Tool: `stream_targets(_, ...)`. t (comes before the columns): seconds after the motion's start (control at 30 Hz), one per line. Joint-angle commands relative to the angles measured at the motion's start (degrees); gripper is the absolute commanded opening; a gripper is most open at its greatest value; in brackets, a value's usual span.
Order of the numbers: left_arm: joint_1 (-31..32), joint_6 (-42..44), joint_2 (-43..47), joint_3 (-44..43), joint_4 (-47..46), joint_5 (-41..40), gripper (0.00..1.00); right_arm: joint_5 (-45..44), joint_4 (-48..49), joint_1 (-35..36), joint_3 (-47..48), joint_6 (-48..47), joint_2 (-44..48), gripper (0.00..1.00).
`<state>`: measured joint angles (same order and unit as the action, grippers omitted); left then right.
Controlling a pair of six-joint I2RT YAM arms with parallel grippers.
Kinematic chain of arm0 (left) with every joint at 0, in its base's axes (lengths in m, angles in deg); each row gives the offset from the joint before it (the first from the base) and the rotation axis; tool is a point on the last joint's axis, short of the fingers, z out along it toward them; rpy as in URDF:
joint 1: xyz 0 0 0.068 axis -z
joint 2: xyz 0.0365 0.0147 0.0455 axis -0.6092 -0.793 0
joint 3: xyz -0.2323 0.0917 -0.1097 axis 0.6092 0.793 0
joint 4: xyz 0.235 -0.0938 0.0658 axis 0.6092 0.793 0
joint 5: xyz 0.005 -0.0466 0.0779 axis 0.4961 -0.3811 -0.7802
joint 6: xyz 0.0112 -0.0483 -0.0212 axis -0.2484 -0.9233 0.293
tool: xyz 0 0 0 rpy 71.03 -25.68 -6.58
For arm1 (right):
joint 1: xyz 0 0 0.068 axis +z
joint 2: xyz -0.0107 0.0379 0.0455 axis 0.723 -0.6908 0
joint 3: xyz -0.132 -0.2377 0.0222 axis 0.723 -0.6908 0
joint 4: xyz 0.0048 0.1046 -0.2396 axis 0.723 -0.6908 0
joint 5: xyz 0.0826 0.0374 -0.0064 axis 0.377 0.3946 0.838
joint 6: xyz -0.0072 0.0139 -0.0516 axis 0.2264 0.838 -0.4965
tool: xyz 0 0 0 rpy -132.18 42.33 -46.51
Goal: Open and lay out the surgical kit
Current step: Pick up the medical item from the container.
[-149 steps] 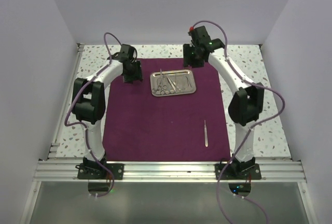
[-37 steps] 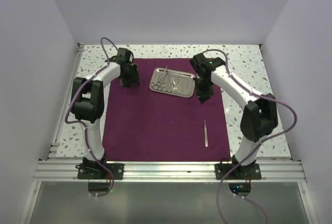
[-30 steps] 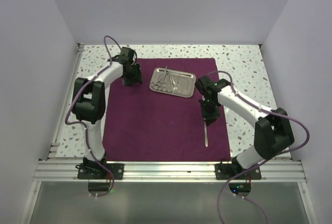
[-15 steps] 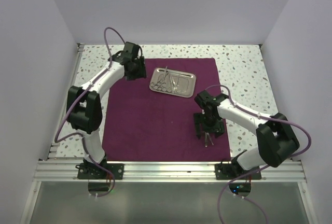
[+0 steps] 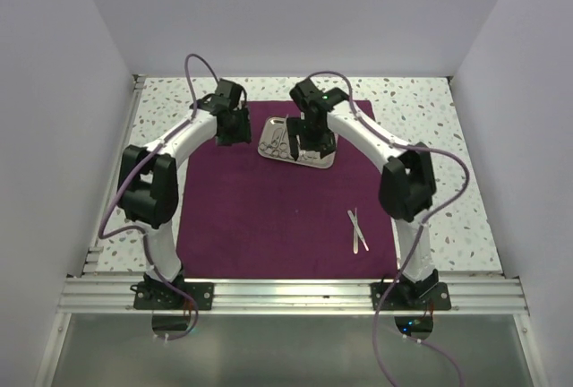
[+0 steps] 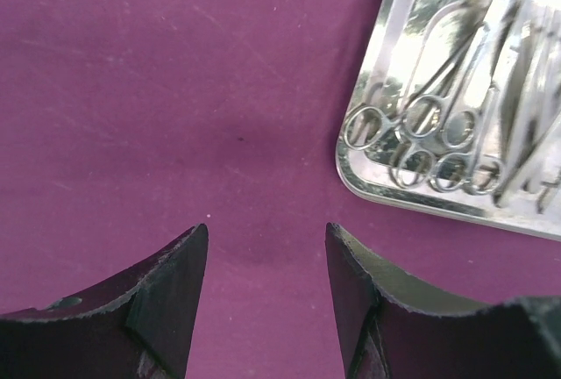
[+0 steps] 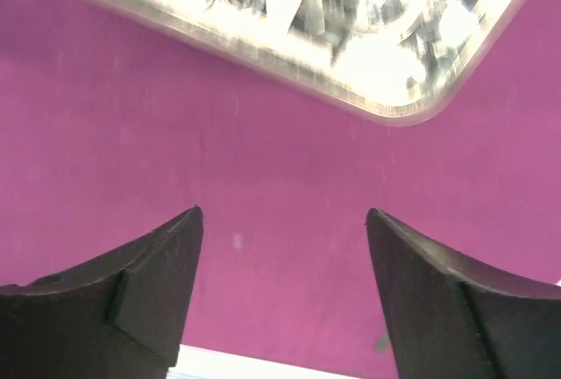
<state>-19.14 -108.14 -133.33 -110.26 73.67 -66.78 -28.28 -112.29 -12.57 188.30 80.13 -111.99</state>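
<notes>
- Overhead first: the purple cloth [image 5: 269, 217] lies spread flat, with the steel tray [image 5: 274, 139] near its far edge. 2 loose instruments [image 5: 358, 230] lie crossing on the cloth near the front right.
- The left arm [image 5: 170, 150] reaches forward, and the left gripper [image 5: 235, 127] sits just left of the tray. The right arm [image 5: 376, 141] arches over, and the right gripper [image 5: 313, 143] points down above the tray's right part.
- Left wrist: the left gripper [image 6: 266, 291] is partly open and holds nothing, above bare cloth [image 6: 175, 89].
- The tray [image 6: 351, 177] just beside it holds ring-handled instruments [image 6: 429, 133]. These are probably light, stiff, slippery steel, best pinched across the shank near the rings.
- Right wrist: the right gripper [image 7: 282, 282] is wide open and empty over cloth [image 7: 263, 160]. The tray [image 7: 351, 54] lies blurred just beyond its tips.
</notes>
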Motion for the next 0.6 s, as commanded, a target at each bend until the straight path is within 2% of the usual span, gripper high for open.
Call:
stream_targets(0.0,-1.0,2.2,-1.9,-2.3,-1.7,1.6,0.60,-2.4,-6.8,-0.4,10.5,-2.3,-8.4,0.75)
stream_targets(0.03,-1.2,2.4,-2.1,-2.3,-2.1,2.2,0.60,-2.6,-7.5,-0.6,12.6,-2.4,-12.3,0.70)
stream_targets(0.07,-1.7,2.5,-2.5,-2.2,-2.3,2.9,0.60,-2.8,-8.8,-1.0,14.7,-2.2,-14.4,0.59)
stream_targets(0.17,-2.0,3.6,-3.4,-2.3,-2.5,3.7,0.60,-3.4,-9.8,-2.2,22.0,-1.4,-19.6,0.44)
stream_targets(0.37,-2.5,4.1,-3.9,-1.9,-2.7,4.2,0.60,-3.3,-9.9,-4.7,23.4,-1.0,-22.2,0.40)
stream_targets(0.57,-3.0,4.4,-4.3,-2.3,-2.0,3.6,0.60,-2.8,-7.7,-5.7,19.0,-1.5,-21.3,0.40)
